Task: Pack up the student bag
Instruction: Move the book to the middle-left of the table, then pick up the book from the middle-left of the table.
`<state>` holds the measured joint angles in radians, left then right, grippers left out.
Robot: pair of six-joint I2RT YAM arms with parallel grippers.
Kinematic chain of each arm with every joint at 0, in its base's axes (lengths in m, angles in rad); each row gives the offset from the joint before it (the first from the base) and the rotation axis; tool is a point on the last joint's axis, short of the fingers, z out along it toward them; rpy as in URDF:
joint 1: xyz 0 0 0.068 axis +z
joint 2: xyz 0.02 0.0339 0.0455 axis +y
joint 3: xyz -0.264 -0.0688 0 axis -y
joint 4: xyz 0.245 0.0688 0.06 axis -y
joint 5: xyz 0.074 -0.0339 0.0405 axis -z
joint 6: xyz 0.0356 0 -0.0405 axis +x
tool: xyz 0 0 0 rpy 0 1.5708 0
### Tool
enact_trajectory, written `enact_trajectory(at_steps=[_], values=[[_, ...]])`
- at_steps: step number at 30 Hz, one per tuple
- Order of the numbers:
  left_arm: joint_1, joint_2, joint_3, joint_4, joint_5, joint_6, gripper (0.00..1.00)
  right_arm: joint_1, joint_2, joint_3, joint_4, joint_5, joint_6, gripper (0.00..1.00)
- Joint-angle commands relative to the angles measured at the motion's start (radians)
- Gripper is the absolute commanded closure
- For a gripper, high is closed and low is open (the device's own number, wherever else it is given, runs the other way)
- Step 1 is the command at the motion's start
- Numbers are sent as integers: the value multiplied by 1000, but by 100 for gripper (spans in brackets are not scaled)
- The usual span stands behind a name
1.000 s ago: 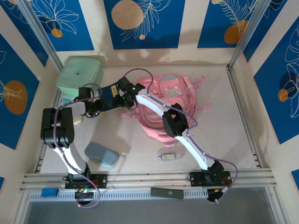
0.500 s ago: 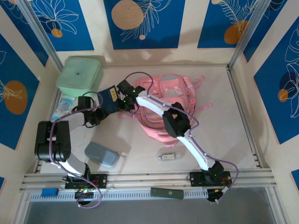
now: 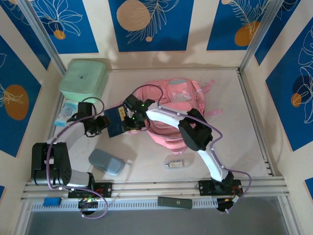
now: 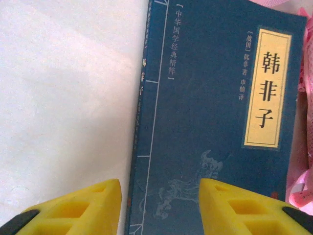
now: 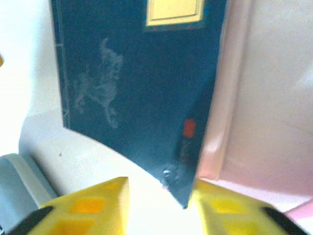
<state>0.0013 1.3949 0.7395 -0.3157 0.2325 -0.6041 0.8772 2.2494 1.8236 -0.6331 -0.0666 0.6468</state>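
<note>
Here's the white table (image 3: pixel 234 142), boxed in by cream walls with blue leaf-print panels (image 3: pixel 146 22), and the student bag (image 3: pixel 181 93) lies flat at its middle, right of the mint-green box (image 3: pixel 84 77) in the far-left corner. A dark blue book (image 3: pixel 115 121) sits at the bag's left edge between the 2 tools: the left gripper (image 3: pixel 102 124) has its fingers spread at the spine, and the right gripper (image 3: pixel 129 122) is spread around a curling corner. I can't quite tell whether that book touches either finger.

Table (image 3: pixel 234 127) bears student bag (image 3: pixel 178 98), green box (image 3: pixel 84 79), grey pouch (image 3: pixel 106 162).
</note>
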Motion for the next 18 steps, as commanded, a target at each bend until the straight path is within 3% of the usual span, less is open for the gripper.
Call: enact_trajectory(at_steps=[1,6,18], values=[[-4,0,2,-13,7,-5,53,-20,-53,-7,-6,2,29,56],[-4,61,-6,91,103,-19,53,-57,4,60,-65,-1,33,46],[-6,142,-13,122,84,-11,56,-44,159,199,-78,10,-18,43]])
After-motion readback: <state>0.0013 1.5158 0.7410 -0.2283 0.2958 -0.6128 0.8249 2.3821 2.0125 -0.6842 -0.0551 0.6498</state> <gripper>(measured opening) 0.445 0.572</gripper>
